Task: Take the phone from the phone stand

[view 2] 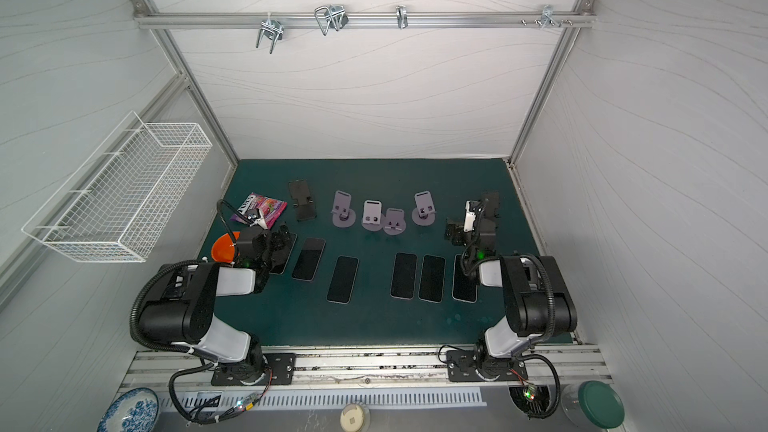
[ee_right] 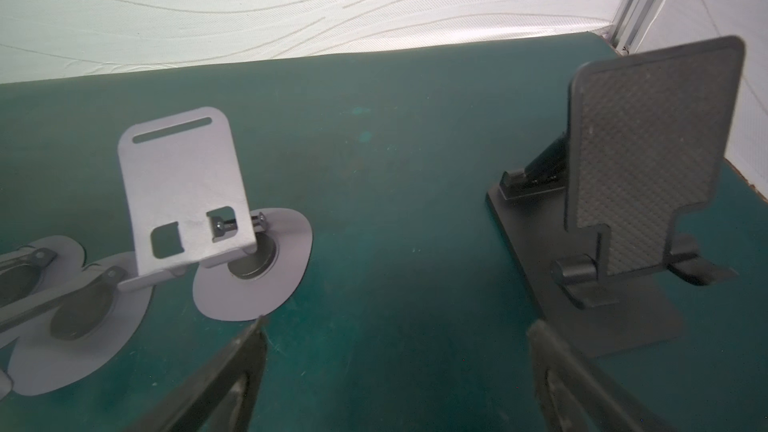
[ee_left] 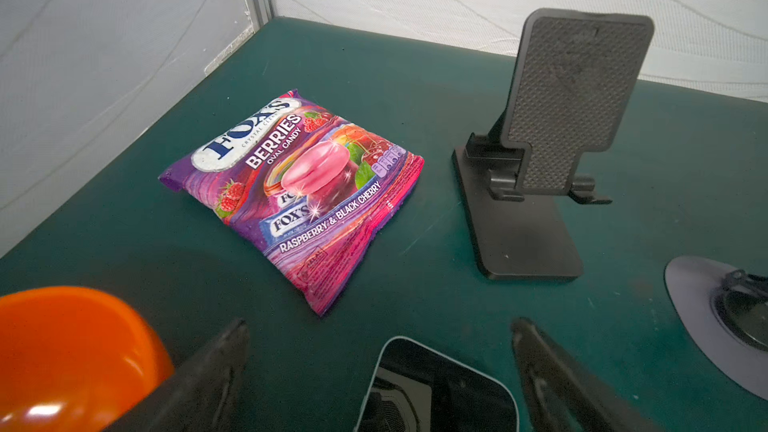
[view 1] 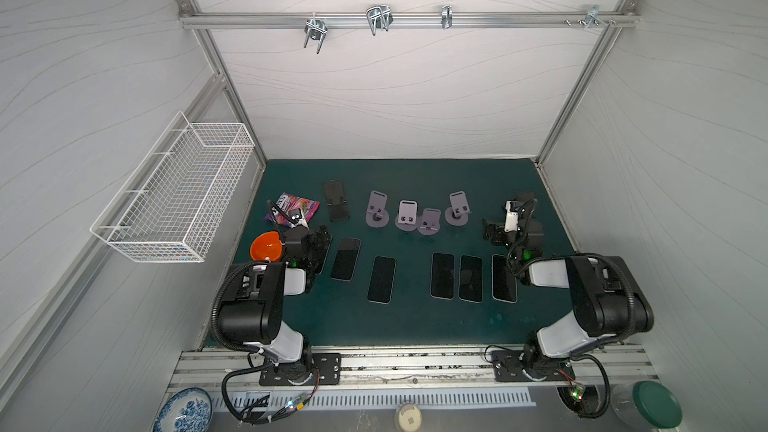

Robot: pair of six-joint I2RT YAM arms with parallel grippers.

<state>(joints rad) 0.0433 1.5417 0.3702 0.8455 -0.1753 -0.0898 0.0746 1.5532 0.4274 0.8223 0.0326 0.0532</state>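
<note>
A dark-screened phone lies flat on the green mat, its top end between the spread fingers of my left gripper, which is open and holds nothing. In both top views that gripper hovers over the leftmost phone. The black phone stand just beyond it stands empty. My right gripper is open above bare mat. It sits between a grey stand and a second black stand, both empty.
A candy bag and an orange bowl lie left of the left gripper. Several grey stands line the mat's back. Several more phones lie flat in a row in front. A wire basket hangs on the left wall.
</note>
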